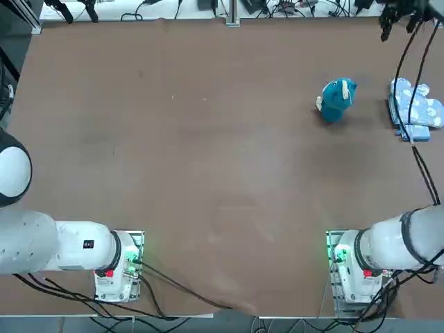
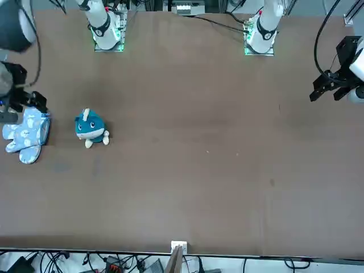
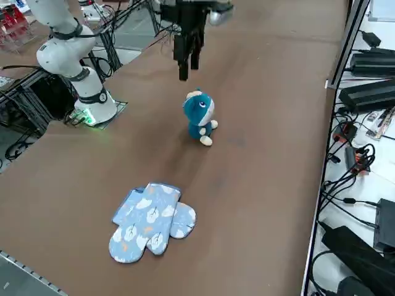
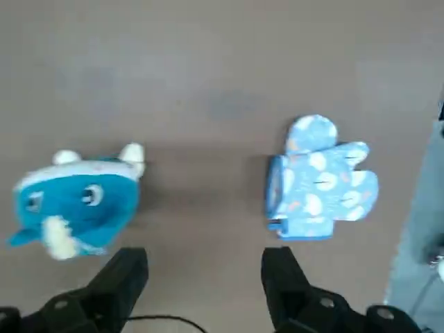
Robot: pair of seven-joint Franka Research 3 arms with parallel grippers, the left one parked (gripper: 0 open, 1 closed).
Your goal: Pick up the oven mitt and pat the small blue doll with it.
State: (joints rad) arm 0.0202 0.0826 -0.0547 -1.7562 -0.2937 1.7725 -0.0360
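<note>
The oven mitt (image 1: 415,109) (image 2: 25,135) (image 3: 151,221) (image 4: 319,182) is light blue with a leaf print and lies flat near the table's right edge. The small blue doll (image 1: 337,99) (image 2: 90,128) (image 3: 199,117) (image 4: 76,201), a teal plush with white feet, stands upright a short way left of the mitt. My right gripper (image 1: 399,21) (image 2: 25,101) (image 3: 185,71) (image 4: 205,260) hangs high above the table, open and holding nothing. Its wrist view looks down on the gap between doll and mitt.
The brown table (image 1: 208,152) is bare apart from these two things. My right arm's black cables (image 1: 416,83) run over the mitt in the top view. Power supplies and loose cables (image 3: 364,92) lie on the floor beyond the table's far edge.
</note>
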